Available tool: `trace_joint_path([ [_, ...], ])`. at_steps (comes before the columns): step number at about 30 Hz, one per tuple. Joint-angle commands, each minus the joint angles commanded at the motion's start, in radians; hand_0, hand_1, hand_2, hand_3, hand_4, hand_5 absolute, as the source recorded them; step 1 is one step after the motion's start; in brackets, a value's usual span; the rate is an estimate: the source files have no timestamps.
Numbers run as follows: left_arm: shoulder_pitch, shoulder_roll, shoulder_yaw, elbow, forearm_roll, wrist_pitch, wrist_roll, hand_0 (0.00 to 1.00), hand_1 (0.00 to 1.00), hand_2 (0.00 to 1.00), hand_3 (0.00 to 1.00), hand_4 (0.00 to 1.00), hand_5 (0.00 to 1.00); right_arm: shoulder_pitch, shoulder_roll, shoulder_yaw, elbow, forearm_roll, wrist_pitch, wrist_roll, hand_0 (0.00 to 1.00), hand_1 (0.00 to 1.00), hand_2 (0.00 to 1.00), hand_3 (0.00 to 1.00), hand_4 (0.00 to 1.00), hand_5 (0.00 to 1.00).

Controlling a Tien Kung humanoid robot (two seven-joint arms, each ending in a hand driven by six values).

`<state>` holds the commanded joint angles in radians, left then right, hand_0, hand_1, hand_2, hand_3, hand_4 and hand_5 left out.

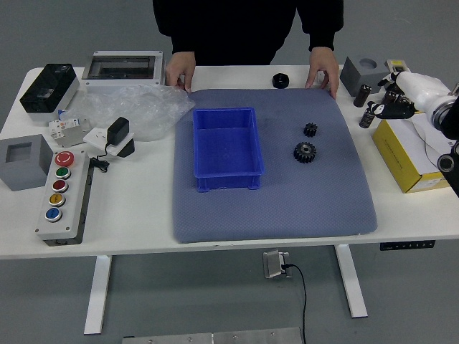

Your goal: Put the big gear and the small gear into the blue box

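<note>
Well, the robot's right hand (pixel 393 104) has its fingers parted and empty near the yellow box (pixel 393 161).

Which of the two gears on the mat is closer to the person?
The small gear: it lies beyond the big gear as seen from the robot's side, and is visibly smaller.

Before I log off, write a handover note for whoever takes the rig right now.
Left hand: out of view.
Right hand: at the table's right side, by the yellow box, off both gears.
Gears: on the mat, right of the blue box; big gear nearer the robot, small gear just beyond.
Done: neither gear is boxed; the blue box is empty.
Left: place both gears in it.
Caution: a person's hands rest at the far edge.
</note>
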<state>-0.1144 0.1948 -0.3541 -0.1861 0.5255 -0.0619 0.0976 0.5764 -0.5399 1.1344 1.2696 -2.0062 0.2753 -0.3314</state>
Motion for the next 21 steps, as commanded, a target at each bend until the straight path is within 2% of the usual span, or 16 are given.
trace_joint_path([
  [5, -0.001, 0.0, 0.002, 0.0, -0.001, 0.0, 0.0, 0.83, 0.838, 0.844, 0.854, 0.483, 0.046, 0.009, 0.004, -0.03, 0.001, -0.005, 0.008, 0.004, 0.832, 0.757, 0.782, 0.81, 0.63, 0.48],
  [6, -0.001, 0.0, 0.002, 0.0, -0.002, 0.0, 0.0, 0.83, 0.837, 0.843, 0.853, 0.482, 0.044, 0.012, 0.006, -0.038, 0.001, -0.007, 0.01, 0.005, 0.755, 0.705, 0.748, 0.813, 0.631, 0.307],
  [11, -0.002, 0.001, 0.006, 0.001, -0.005, 0.0, 0.0, 0.83, 0.837, 0.843, 0.853, 0.482, 0.044, 0.028, 0.011, -0.076, 0.001, -0.017, 0.02, 0.012, 0.755, 0.705, 0.748, 0.813, 0.631, 0.307],
  [12, -0.002, 0.001, 0.007, 0.001, -0.006, 0.0, 0.0, 0.83, 0.838, 0.843, 0.851, 0.483, 0.043, 0.032, 0.012, -0.085, 0.002, -0.019, 0.021, 0.014, 0.673, 0.647, 0.716, 0.804, 0.636, 0.243],
  [17, -0.002, 0.002, 0.014, 0.002, -0.013, 0.0, 0.0, 0.83, 0.838, 0.843, 0.851, 0.483, 0.043, 0.054, 0.015, -0.135, -0.002, -0.025, 0.035, 0.024, 0.673, 0.647, 0.716, 0.804, 0.636, 0.243],
  [18, -0.003, 0.003, 0.016, 0.003, -0.015, 0.0, 0.001, 0.83, 0.837, 0.843, 0.852, 0.482, 0.045, 0.059, 0.016, -0.147, -0.004, -0.026, 0.038, 0.026, 0.631, 0.626, 0.715, 0.809, 0.635, 0.184],
  [21, -0.004, 0.003, 0.025, 0.005, -0.023, 0.0, 0.001, 0.83, 0.837, 0.843, 0.852, 0.482, 0.045, 0.075, 0.021, -0.182, -0.014, -0.032, 0.047, 0.033, 0.631, 0.626, 0.715, 0.809, 0.635, 0.184],
])
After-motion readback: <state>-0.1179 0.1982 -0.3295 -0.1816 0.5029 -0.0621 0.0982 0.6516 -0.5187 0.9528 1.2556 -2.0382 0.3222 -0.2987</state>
